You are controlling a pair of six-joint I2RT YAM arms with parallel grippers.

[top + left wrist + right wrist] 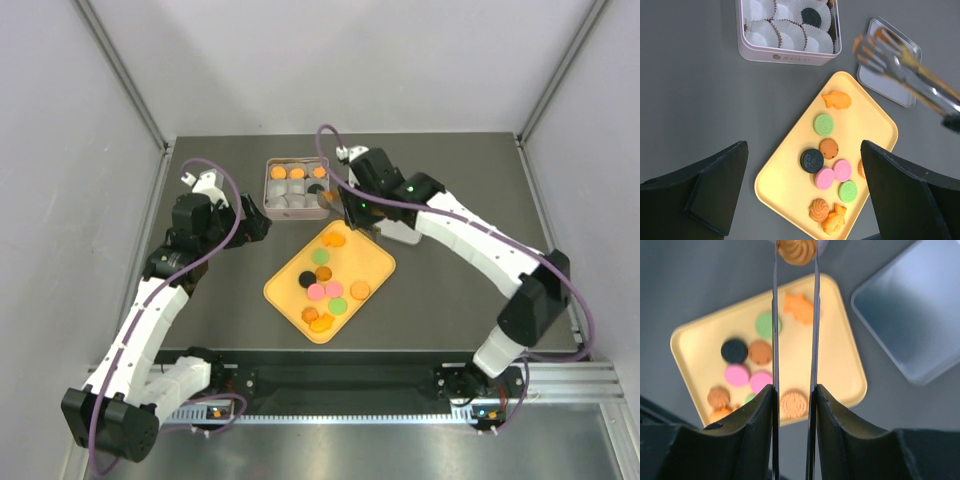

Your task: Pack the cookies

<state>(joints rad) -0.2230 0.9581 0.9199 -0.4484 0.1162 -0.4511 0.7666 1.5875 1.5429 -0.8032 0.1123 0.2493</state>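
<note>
Several cookies (326, 284), orange, pink, green and black, lie on a yellow tray (375, 262). The tray also shows in the left wrist view (785, 185) and the right wrist view (837, 355). A pink tin (268, 186) of white paper cups holds three orange cookies and a black one (811, 16). My right gripper (352, 205) is shut on metal tongs (775, 330), which pinch an orange swirl cookie (796, 251) above the tray's far end, near the tin. My left gripper (262, 222) is open and empty, left of the tray and above it (802, 150).
The tin's silver lid (887, 85) lies right of the tin, beyond the tray's far corner, partly under my right arm. Grey walls enclose the dark table on three sides.
</note>
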